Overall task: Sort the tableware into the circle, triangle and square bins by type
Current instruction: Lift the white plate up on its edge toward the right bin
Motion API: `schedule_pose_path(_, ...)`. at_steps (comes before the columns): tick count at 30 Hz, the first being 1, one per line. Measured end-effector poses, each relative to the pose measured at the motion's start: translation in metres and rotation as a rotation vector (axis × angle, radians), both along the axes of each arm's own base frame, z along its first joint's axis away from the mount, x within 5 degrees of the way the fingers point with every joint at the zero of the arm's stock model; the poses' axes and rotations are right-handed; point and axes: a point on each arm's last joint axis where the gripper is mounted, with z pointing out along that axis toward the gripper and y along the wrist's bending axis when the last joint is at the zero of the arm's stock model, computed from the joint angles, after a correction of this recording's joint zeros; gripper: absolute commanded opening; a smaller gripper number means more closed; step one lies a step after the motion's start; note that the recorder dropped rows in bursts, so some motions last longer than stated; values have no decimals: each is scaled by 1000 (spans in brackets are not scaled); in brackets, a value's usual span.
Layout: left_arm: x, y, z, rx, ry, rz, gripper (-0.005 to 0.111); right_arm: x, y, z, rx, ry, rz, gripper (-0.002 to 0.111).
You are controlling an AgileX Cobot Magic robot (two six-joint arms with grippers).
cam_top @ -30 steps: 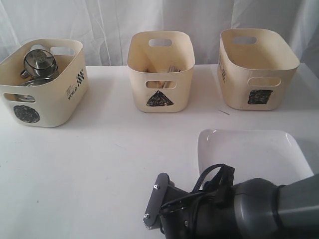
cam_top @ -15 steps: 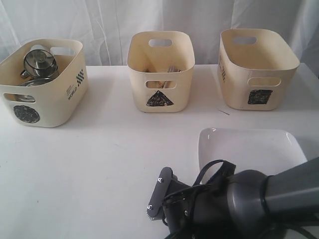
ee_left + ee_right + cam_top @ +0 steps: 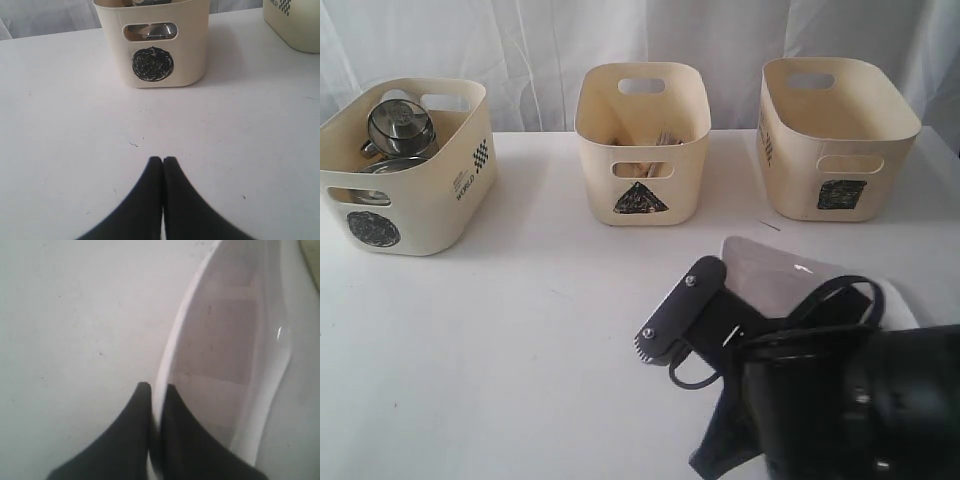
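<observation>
The large white square plate is tilted up on edge above the table at the front right. My right gripper is shut on its left rim. In the right wrist view the black fingers pinch the plate's thin rim between them, with the gripper at that edge. My left gripper is shut with nothing in it, high over the table and facing the circle bin. Steel mugs and a steel bowl lie in the circle bin. Cutlery and chopsticks sit in the triangle bin.
The square bin stands at the back right, beyond the plate, and nothing shows inside it. A white curtain hangs behind the three bins. Another cream bin shows at the edge of the left wrist view. Bare white table lies front left.
The plate lay flat on the table before; now its left edge is raised and it is tilted, held by the right gripper. The right arm has risen.
</observation>
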Motion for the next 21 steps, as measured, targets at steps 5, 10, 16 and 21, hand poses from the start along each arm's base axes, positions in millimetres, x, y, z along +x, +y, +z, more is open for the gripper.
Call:
schedule_pose_path(5, 0, 0, 0, 0, 0, 0, 0, -26, -16, 41, 138, -60, -29, 0)
schedule_pose_path(10, 0, 0, 0, 0, 0, 0, 0, -40, -33, 67, 220, -108, -47, 0)
schedule_pose_path(16, 0, 0, 0, 0, 0, 0, 0, -41, -47, 87, 232, -230, -19, 0)
schedule_pose_path(21, 0, 0, 0, 0, 0, 0, 0, -32, -55, 107, 230, -349, -22, 0)
